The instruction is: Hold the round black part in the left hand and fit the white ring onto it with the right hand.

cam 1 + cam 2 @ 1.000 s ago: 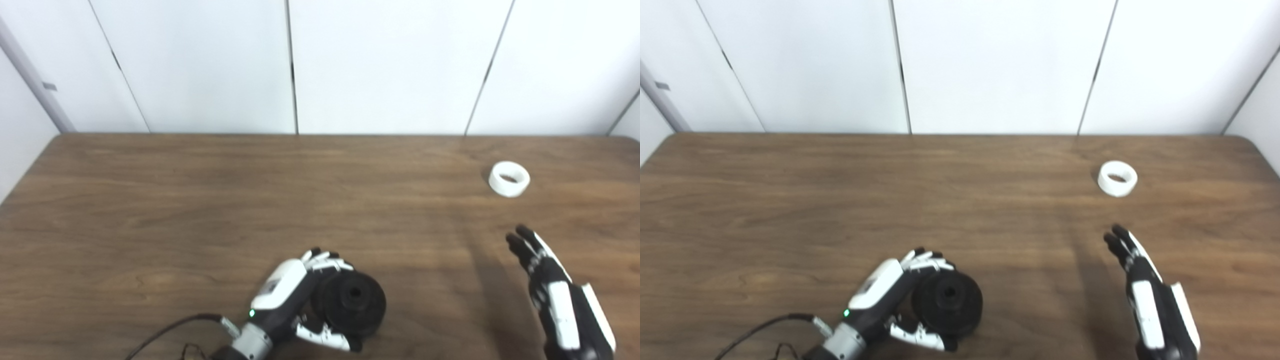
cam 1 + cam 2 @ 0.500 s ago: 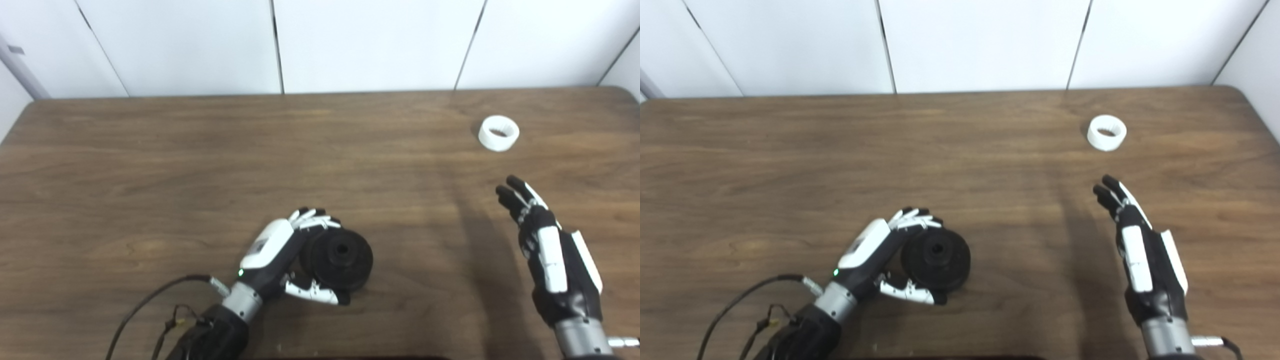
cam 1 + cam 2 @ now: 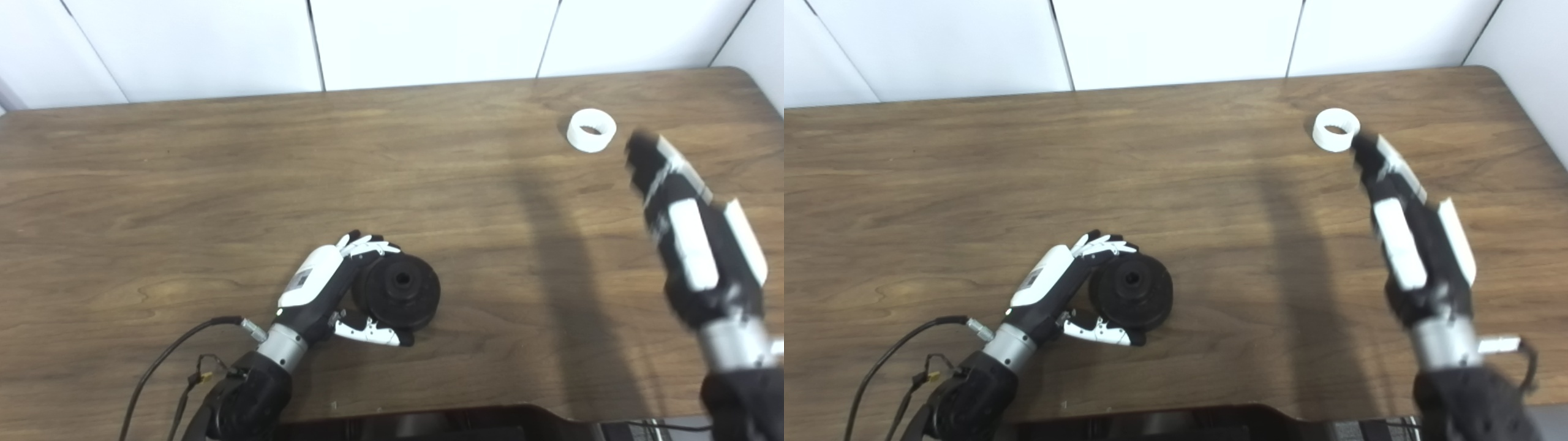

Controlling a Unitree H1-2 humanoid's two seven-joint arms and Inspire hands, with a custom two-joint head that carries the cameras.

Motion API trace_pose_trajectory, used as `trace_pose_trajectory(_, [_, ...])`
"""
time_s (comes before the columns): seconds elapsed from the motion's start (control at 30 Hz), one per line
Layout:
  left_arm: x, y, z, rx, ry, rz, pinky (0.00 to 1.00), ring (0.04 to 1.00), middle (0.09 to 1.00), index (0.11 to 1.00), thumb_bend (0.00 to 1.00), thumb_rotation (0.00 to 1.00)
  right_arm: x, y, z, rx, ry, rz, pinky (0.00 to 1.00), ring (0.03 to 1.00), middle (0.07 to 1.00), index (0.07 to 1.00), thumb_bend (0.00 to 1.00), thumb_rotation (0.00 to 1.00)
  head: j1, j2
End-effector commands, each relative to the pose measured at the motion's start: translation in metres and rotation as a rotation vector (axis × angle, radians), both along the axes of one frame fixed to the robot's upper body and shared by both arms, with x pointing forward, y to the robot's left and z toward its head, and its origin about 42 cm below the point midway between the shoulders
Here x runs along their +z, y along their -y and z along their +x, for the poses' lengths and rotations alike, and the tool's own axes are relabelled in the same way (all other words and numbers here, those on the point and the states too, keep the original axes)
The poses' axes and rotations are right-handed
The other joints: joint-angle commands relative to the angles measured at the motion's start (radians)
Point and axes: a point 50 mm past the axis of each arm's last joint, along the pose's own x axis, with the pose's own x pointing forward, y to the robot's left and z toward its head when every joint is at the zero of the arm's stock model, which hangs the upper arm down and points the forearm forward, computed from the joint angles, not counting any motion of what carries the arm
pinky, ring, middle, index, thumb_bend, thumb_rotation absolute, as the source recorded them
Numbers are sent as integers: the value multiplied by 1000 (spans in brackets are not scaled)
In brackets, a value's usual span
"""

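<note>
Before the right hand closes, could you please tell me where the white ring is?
The small white plastic ring lies on the brown wooden table, far right, just beyond the right hand.

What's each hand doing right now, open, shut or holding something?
Left hand: shut on the round black part, which sits on the table.
Right hand: open, holding nothing, near the white ring.
</note>
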Motion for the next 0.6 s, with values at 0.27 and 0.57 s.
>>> trace_pose_trajectory(0.27, [7, -10, 3, -4, 52, 29, 1000, 932, 838, 486, 519, 62, 39, 40, 72, -22, 35, -503, 905, 929, 921, 880, 806, 375, -52, -25])
trace_pose_trajectory(0.57, [4, -16, -2, 4, 61, 48, 1000, 925, 834, 486, 519, 65, 46, 60, 140, -54, -189, -812, 886, 942, 925, 856, 896, 323, -90, -62])
